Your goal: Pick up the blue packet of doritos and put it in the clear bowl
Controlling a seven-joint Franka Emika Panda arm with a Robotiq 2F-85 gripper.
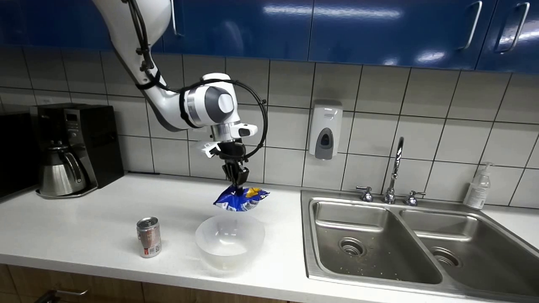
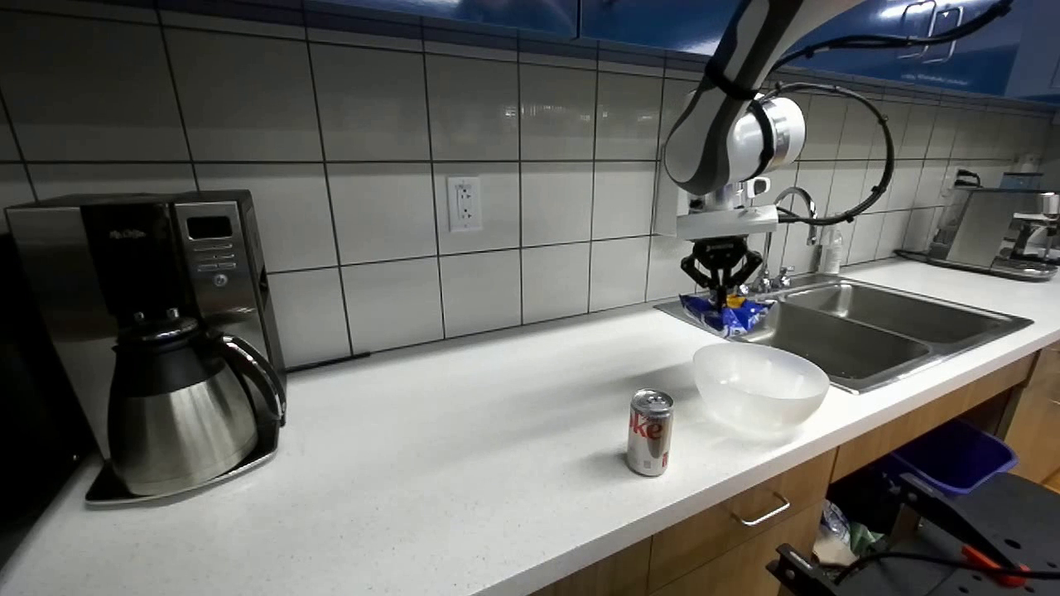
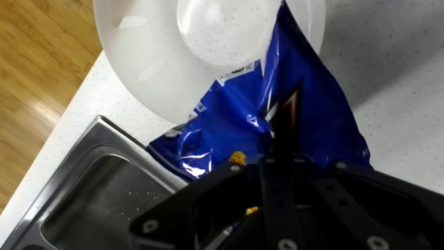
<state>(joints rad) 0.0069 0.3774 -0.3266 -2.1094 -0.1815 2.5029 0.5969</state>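
"What is done?"
"The blue packet (image 1: 243, 203) is pinched in the claw (image 1: 238, 191), held higher than the clear bowl (image 1: 230, 248) and near it."
"And left?"
"Centring and release, it is judged."

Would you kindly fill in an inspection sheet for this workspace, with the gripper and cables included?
Surface: white counter, finely speckled.
Job's things: blue packet held above the counter, not yet in the clear bowl, which stands upright.
Clutter: silver-and-red can, upright beside the bowl, apart from it.
Gripper: closed on the packet.
Cables: black cable loops out beside the arm, apart from packet and bowl.
Surroundings: steel sink, specks in the basin nearer the bowl; wall-mounted soap dispenser; coffee maker; blue cabinets overhead.
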